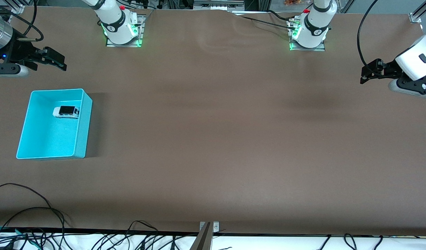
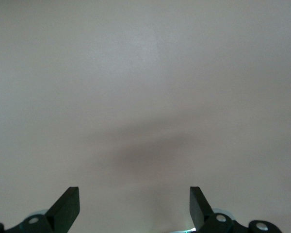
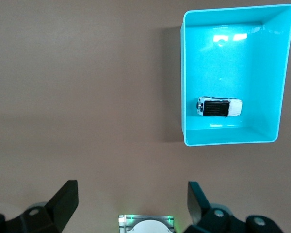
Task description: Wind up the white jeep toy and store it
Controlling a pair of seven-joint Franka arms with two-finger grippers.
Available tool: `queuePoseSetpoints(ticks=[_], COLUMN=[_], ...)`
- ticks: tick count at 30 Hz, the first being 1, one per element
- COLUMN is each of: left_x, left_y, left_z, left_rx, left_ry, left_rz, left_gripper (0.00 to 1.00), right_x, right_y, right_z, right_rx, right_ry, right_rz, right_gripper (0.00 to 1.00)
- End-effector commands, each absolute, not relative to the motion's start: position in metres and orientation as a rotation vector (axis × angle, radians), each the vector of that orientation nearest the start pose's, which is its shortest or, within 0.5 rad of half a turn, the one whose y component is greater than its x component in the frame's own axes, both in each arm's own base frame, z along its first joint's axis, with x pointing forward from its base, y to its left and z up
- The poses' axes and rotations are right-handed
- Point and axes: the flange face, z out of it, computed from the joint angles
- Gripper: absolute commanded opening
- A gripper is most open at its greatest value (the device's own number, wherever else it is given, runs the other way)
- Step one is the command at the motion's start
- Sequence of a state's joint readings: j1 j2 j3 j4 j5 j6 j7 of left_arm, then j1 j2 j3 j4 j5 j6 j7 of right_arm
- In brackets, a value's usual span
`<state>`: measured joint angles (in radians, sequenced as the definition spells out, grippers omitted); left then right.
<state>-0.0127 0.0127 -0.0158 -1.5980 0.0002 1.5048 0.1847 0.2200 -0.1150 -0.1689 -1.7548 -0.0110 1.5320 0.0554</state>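
Note:
The white jeep toy [image 1: 66,111], tiny, with a black roof, lies inside the turquoise bin [image 1: 83,121] at the right arm's end of the table. It rests close to the bin wall on the robots' side. The right wrist view shows the jeep [image 3: 219,107] in the bin [image 3: 233,63] too. My right gripper [image 1: 62,62] hangs open and empty over bare table just outside the bin, and its own view shows the gripper [image 3: 132,199] wide apart. My left gripper [image 1: 366,73] waits open over bare table at the left arm's end; in its wrist view the gripper [image 2: 134,204] holds nothing.
Both arm bases [image 1: 122,27] [image 1: 308,33] stand along the table's robot edge. Loose black cables [image 1: 32,215] trail at the edge nearest the front camera. The brown tabletop [image 1: 216,132] stretches between the bin and the left gripper.

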Motion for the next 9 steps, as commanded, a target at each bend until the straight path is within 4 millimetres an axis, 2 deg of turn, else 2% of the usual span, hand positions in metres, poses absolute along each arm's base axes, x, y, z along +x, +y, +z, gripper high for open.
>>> queuePoseSetpoints(ticks=[1,9], left_x=[0.5499,0.5499], left_y=[-0.0142,-0.0142], left_z=[0.6046,0.6046], left_rx=[-3.120,-3.120], left_ry=[0.346,0.346], left_rz=[0.171,0.171], left_gripper=[1.00,1.00], right_x=[0.5141,0.5175], right_y=[0.0191,0.0202], right_z=[0.5943,0.5938], right_rx=[-3.157,-3.161], right_ry=[0.013,0.011], right_rz=[0.154,0.153], right_gripper=[1.00,1.00])
